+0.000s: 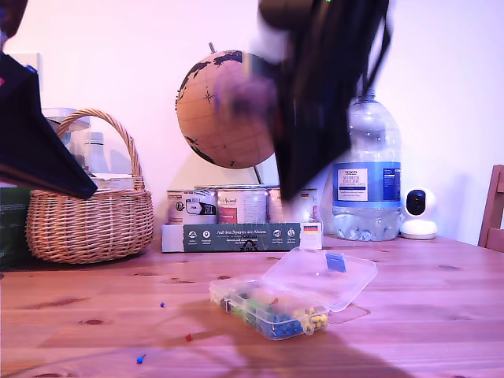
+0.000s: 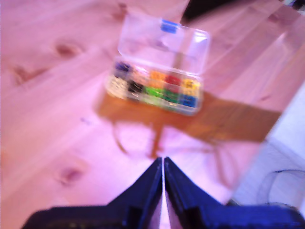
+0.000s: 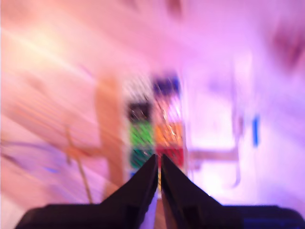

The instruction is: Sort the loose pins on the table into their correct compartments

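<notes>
A clear plastic box (image 1: 293, 305) lies open on the pine table (image 1: 425, 315), its compartments full of coloured pins and its lid folded back. Loose pins lie toward the exterior view's left of it: a blue one (image 1: 162, 304), a red one (image 1: 188, 337) and another blue one (image 1: 141, 358). My first gripper (image 2: 163, 161) is shut, hanging above bare wood short of the box (image 2: 157, 81); a small blue pin (image 2: 86, 120) lies off to one side. My second gripper (image 3: 158, 158) is shut right over the box (image 3: 155, 129), in a heavily blurred picture. No pin is between either pair of fingers.
One dark arm (image 1: 323, 94) hangs blurred above the box, another (image 1: 39, 142) at the exterior view's left edge. Behind stand a wicker basket (image 1: 90, 213), a globe (image 1: 224, 110), cans (image 1: 236, 206), a water bottle (image 1: 366, 181) and a white camera (image 1: 417, 213). The table edge (image 2: 267, 138) drops to the floor.
</notes>
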Robot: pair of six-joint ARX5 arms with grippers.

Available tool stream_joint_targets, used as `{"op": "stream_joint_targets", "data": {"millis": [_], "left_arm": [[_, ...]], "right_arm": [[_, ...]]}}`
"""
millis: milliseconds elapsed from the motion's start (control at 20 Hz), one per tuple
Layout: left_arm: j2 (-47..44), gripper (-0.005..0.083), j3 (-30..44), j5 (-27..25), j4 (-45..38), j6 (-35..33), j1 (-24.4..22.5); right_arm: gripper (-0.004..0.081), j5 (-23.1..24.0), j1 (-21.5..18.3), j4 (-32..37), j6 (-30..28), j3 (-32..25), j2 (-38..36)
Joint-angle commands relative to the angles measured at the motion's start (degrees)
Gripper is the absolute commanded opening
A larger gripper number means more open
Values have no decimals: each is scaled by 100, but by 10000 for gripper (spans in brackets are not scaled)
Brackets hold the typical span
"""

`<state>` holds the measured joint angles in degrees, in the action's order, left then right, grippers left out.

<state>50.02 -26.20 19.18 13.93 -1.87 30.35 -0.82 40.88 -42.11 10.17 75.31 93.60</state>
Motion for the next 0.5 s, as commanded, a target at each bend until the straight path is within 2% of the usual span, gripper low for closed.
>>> {"op": "stream_joint_targets", "data": {"millis": [0, 100, 250, 450], "left_arm": [[68, -24, -52, -20, -227, -533, -2], [116, -24, -52, -22, -358, -1272, -4], [142, -24, -52, 57, -389, -1921, -2], [142, -22, -52, 330, -304, -2293, 0]], "right_arm": [[-13, 87, 175, 107, -61, -33, -66], [-13, 258, 387, 306, -52, -118, -352], [-13, 490, 710, 767, 48, -452, -802], [-13, 833, 1071, 1318, 201, -1167, -1456]]}}
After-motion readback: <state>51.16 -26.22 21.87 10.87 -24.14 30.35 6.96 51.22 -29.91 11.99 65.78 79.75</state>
